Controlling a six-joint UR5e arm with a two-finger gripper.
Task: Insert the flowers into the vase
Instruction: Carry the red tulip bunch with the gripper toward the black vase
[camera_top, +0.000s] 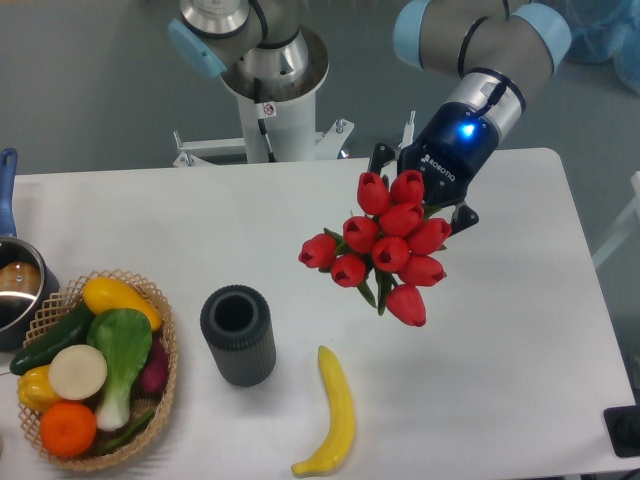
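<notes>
The arm reaches in from the upper right, its gripper angled down-left and clamped on the flowers, whose stems are hidden behind the blooms. The bunch of red tulip buds with green leaves hangs above the table, right of centre. The dark ribbed vase stands upright lower left of it, well apart. The wrist reads "ROBOTIQ".

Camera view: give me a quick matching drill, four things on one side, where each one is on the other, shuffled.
Things:
1. flowers
2. vase
3. banana
4. orange

Places:
A. lying on the table, right of the vase
B. in the woven basket
C. held up at the gripper
D. standing upright between basket and banana

Pairs: 1-C, 2-D, 3-A, 4-B
</notes>
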